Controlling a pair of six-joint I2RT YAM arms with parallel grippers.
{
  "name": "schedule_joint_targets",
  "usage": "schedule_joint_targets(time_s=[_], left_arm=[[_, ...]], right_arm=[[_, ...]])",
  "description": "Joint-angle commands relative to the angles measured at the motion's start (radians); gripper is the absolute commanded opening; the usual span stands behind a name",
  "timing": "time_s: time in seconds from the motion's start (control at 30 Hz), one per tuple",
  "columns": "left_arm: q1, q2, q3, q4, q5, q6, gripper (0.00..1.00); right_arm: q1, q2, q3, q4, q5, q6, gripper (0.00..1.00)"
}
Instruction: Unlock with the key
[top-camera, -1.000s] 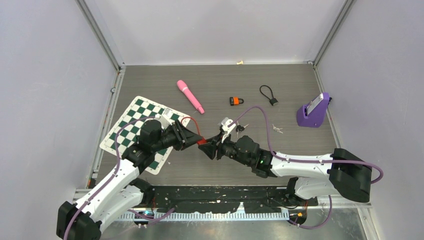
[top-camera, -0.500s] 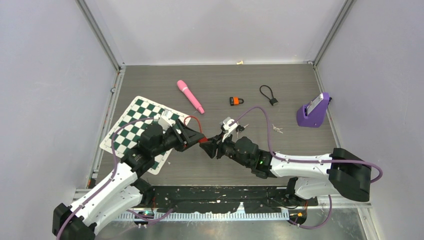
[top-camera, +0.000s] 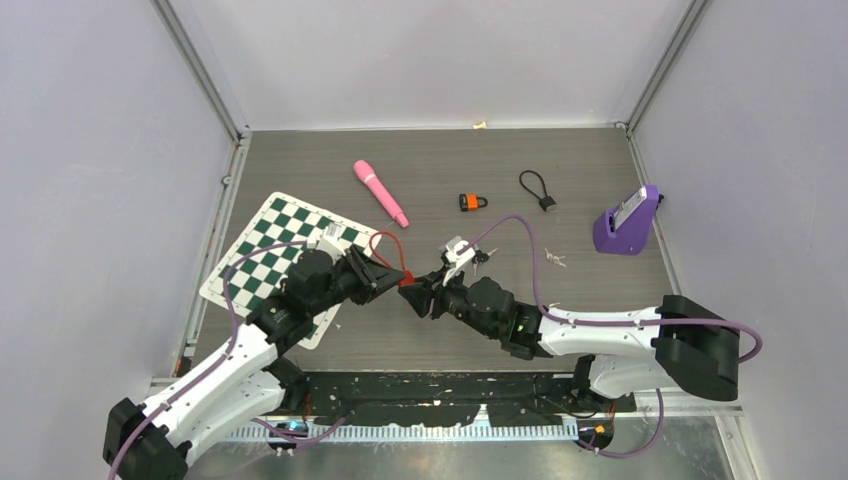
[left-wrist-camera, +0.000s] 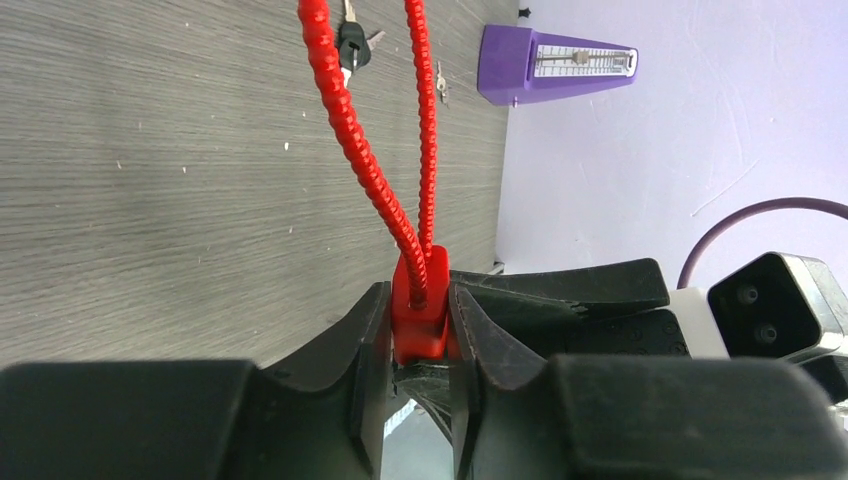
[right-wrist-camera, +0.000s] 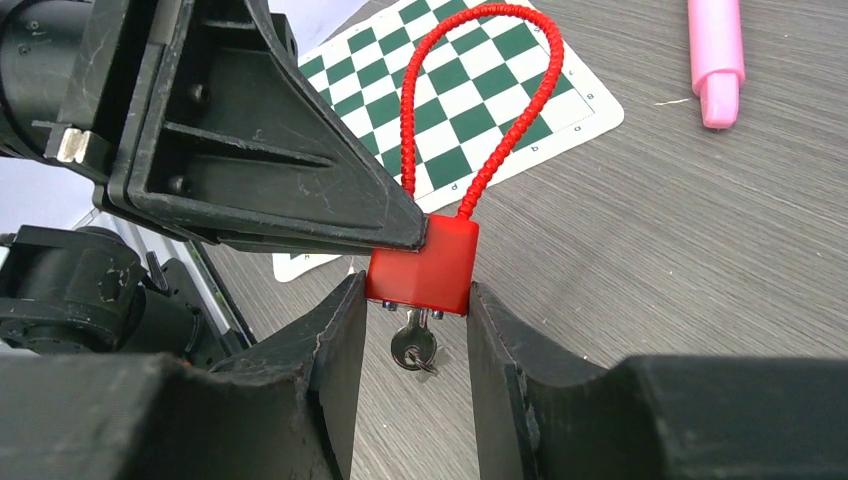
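Note:
A red cable padlock (top-camera: 405, 281) hangs above the table between both grippers. My left gripper (top-camera: 394, 280) is shut on the lock's red body (left-wrist-camera: 420, 312), its fingers pressed against two opposite faces, with the red cable loop (left-wrist-camera: 365, 160) rising away from it. From the other side, my right gripper (top-camera: 418, 291) is shut on the same body (right-wrist-camera: 425, 262). A small silver key (right-wrist-camera: 413, 345) sticks out of the lock's underside, between the right fingers (right-wrist-camera: 335, 330) and touching neither.
A green-and-white chessboard mat (top-camera: 262, 262) lies under the left arm. Farther back are a pink microphone (top-camera: 380, 192), a small orange padlock (top-camera: 473, 202), a black cable lock (top-camera: 537, 188), a purple block (top-camera: 628, 222) and loose keys (top-camera: 481, 256).
The left arm's wrist has shifted slightly to the right and toward the lock. The lock stays pinched between the two grippers. The right arm has barely moved.

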Motion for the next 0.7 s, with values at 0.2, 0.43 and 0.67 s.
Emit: schedule_joint_targets(time_s=[0.2,0.43,0.67], left_arm=[[-0.012,0.003,-0.001,0.051,0.013,-0.031,0.0],[0.063,-0.032,0.011,0.029,0.022,-0.094,0.0],[0.086,-0.037,0.063,0.001,0.042,-0.097,0.0]], right_arm=[[0.012,-0.039,0.039,0.052,0.034,0.016,0.43],[0.012,-0.195,-0.027,0.007,0.091,-0.044,0.55],[0.058,-0.208,-0.066,-0.006,0.094,-0.237,0.47]])
